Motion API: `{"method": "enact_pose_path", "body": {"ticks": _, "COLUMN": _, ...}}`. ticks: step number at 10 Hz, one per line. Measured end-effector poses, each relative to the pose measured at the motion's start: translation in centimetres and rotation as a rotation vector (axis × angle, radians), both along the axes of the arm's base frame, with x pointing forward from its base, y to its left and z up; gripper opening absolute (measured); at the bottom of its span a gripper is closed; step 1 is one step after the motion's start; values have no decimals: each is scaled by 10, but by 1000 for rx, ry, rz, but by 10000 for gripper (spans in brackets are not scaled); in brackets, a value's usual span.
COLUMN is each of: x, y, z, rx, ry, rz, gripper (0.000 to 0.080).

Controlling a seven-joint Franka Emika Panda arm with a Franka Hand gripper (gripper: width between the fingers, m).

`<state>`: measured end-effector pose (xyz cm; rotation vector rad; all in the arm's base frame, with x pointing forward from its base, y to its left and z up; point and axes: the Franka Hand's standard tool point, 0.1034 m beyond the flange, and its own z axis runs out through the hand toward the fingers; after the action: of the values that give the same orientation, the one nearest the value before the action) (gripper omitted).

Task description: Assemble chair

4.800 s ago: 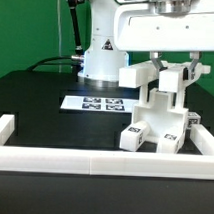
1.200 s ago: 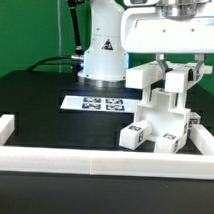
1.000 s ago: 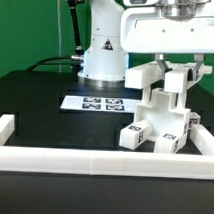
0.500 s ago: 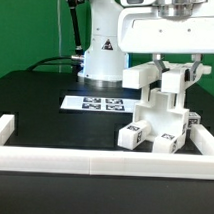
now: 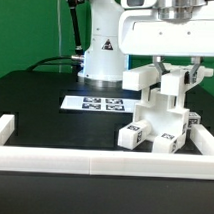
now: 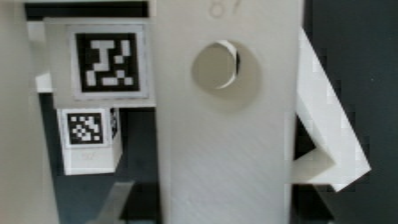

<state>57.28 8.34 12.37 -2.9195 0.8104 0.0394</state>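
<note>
Steadiness counts: with the jaws clenched on the upper piece of the chair [image 5: 155,119], press straight down, square to the parts on the worktop [image 5: 44,123].

The arm [image 5: 103,57] is glossy white all over, and its base is a rounded, bell-shaped column at the far side of the tabletop. A thin black cable [image 5: 52,61] runs into that base from the exterior view's left. Higher up, a faint thin seam crosses the white shell where the links meet. The end effector [image 5: 174,77] has a broad, boxy white housing with softly rounded corners and a grey piece above it.
</note>
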Motion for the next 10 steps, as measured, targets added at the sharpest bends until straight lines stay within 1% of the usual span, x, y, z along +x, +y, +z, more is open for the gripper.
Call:
{"method": "enact_pose_path", "body": {"ticks": 3, "x": 0, "y": 0, "z": -2, "rx": -2, "ry": 1, "rz": 0, "gripper": 291}}
{"method": "enact_pose_path", "body": {"ticks": 6, "x": -3, "y": -5, "z": -18, "rx": -15, "ry": 12, "rz": 4, "gripper": 291}}
{"method": "enact_pose_path", "body": {"ticks": 7, "x": -4, "y": -6, "z": -22, "rx": -17, "ry": 18, "rz": 4, "gripper": 291}}
{"method": "enact_pose_path", "body": {"ticks": 9, "x": -4, "y": -6, "z": -22, "rx": -17, "ry": 18, "rz": 4, "gripper": 296}}
{"method": "enact_pose_path", "body": {"ticks": 10, "x": -4, "y": -6, "z": -22, "rx": -17, "ry": 19, "rz": 4, "gripper": 493}}
